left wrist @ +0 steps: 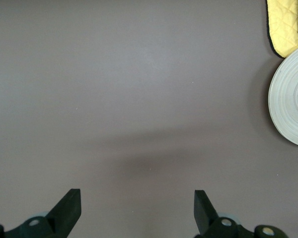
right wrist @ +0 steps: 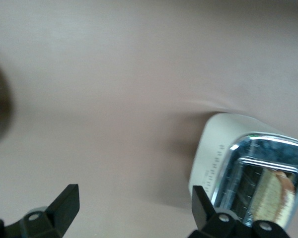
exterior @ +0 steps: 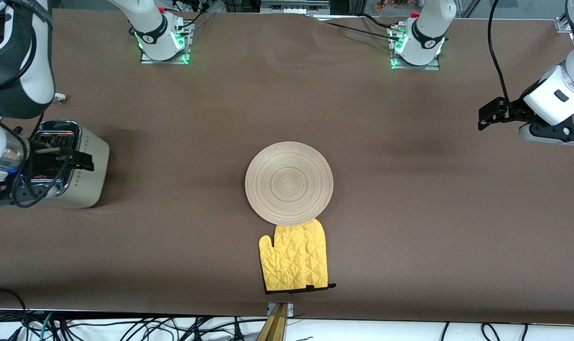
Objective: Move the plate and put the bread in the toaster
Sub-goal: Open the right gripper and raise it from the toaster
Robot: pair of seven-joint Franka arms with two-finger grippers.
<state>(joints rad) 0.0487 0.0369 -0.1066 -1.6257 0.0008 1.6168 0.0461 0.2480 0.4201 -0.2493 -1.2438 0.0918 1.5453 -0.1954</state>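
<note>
— Where the table runs toward the right arm's end, what stands there?

— The toaster: cream-beige, rounded at the corners, with a shiny chrome top and a small dotted pattern down its side. In the right wrist view a slice of bread sits down in one of its slots, tan with a darker brown crust along the edge.

— And the right gripper?

— The right gripper hangs over the toaster's top. Its fingers are spread wide and grasp nothing.

— The plate?

— The plate lies flat at the middle of the table, round, light beige wood with concentric ring grain, nothing on it. A yellow quilted oven mitt with a black cuff edge lies just nearer the front camera; the plate's rim overlaps the mitt's fingertips. The plate is wider than the mitt.

— Where is the left arm?

— It waits at its own end of the table, well apart from the plate. The left gripper hovers over bare brown tabletop, released, its two fingers held wide apart with only the cloth between them. The edge of the plate and a bit of the mitt show at the border of its wrist view.
</note>
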